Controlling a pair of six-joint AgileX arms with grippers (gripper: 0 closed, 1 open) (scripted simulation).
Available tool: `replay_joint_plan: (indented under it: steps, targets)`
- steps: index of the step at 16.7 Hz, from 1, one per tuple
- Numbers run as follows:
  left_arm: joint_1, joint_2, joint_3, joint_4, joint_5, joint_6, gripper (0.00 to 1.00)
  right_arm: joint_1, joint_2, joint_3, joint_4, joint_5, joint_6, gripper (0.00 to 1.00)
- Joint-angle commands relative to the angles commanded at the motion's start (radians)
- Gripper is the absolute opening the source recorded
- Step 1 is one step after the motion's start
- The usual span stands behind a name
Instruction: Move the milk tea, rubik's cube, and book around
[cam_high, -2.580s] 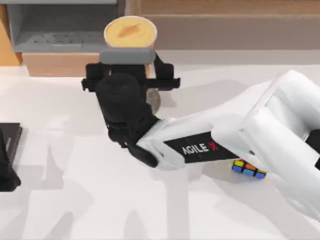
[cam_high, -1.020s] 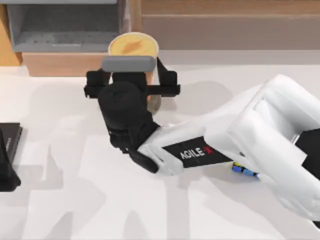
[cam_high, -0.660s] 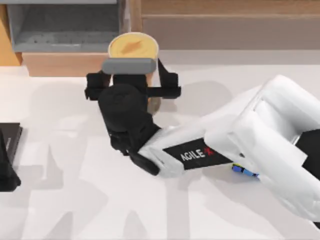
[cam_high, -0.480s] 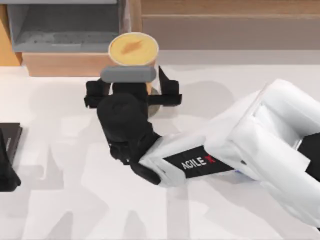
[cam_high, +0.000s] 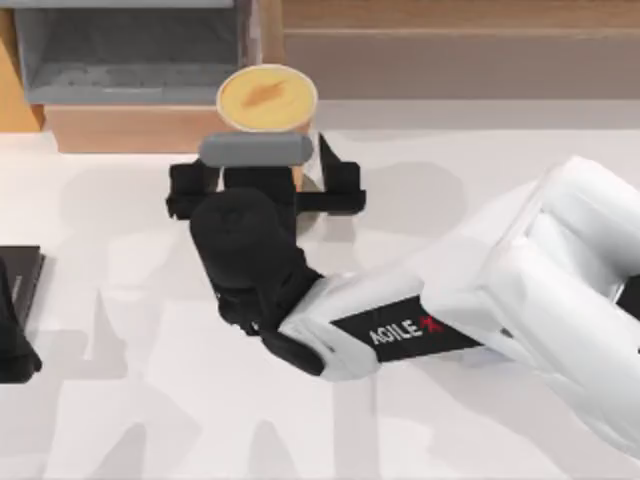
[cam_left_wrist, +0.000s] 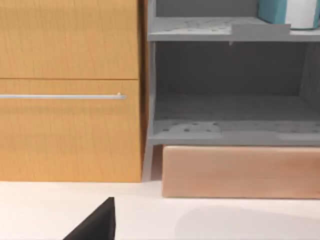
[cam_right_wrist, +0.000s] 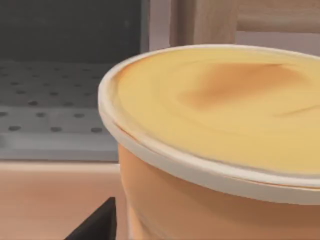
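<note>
**Two fingers apart round the milk tea at the table's back edge**

One arm at work: right arm reaches from 4 o'clock across the table (cam_high: 150, 420) to the right hand (cam_high: 267, 188), which sits at 12 o'clock near the back edge. Its fingers (cam_high: 340, 185) are spread apart, one each side of the milk tea (cam_high: 266, 98); can't tell if they touch the cup. Left hand (cam_high: 12, 340) is parked at 9 o'clock by the left edge, its finger state can't be told.

Room to move: open white table at 6 and 7 o'clock, also a bare strip at 2 o'clock. Behind the cup it's tight: a low tan wooden block (cam_high: 120, 127) runs just beside it, w/ a grey shelf unit (cam_high: 130, 60) above.

Milk tea: upright, round creamy orange top w/ a darker swirl, pale rim, orange-tan wall; the right wrist view shows it very close (cam_right_wrist: 220, 130).

Left wrist view looks at the shelf unit (cam_left_wrist: 230, 135), a wooden cabinet (cam_left_wrist: 70, 90) w/ a thin metal handle (cam_left_wrist: 62, 96), and a teal and white box standing on an upper shelf.
</note>
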Motion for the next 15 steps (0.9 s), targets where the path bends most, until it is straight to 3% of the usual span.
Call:
replay_joint_plan:
  steps: [10,15]
  targets:
    - [0.000,0.000,0.000,0.000,0.000,0.000,1.00,0.021,-0.124,-0.015,-0.092,0.018,0.024,1.00]
    - [0.000,0.000,0.000,0.000,0.000,0.000,1.00,-0.027,-0.259,0.081,-0.305,-0.081,0.173,1.00]
